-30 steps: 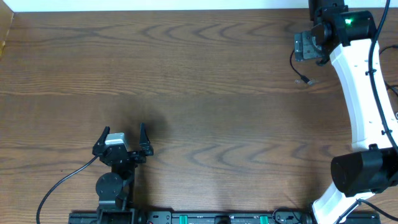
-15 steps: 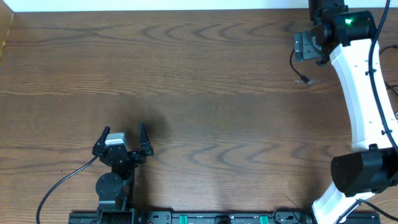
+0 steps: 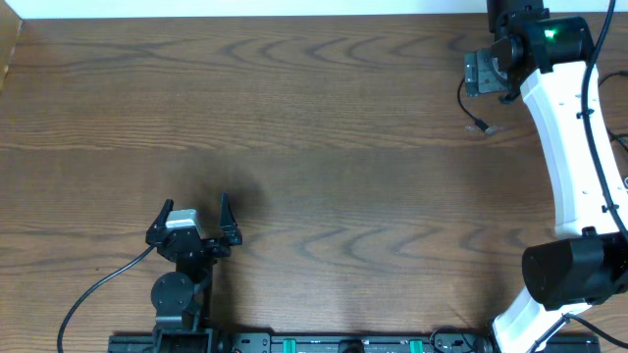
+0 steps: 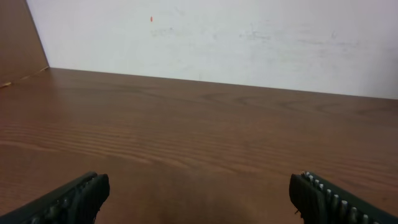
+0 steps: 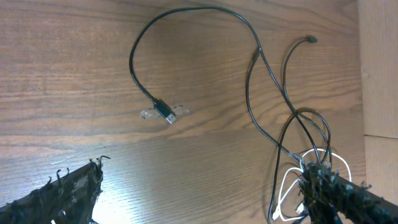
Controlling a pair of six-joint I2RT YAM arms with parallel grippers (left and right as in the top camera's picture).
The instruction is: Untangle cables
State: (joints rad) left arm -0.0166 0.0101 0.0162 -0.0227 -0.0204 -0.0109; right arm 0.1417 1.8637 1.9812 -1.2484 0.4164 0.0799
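In the right wrist view several thin black cables (image 5: 261,68) run over the wood. One loops left and ends in a small plug (image 5: 165,112). They meet a white cable (image 5: 287,186) in a tangle (image 5: 311,163) at the lower right. My right gripper (image 5: 199,196) is open well above the table, and its right finger hides part of the tangle in the wrist view. In the overhead view that plug end (image 3: 480,126) lies below the right wrist (image 3: 486,73) at the far right. My left gripper (image 3: 193,218) is open and empty at the near left, with no cable in its wrist view (image 4: 199,202).
A white wall (image 4: 217,37) stands behind the table's far edge. A wooden side panel (image 5: 379,68) rises right of the tangle. The right arm (image 3: 574,147) spans the table's right side. The left arm's own thick black wire (image 3: 93,289) trails to the near left.
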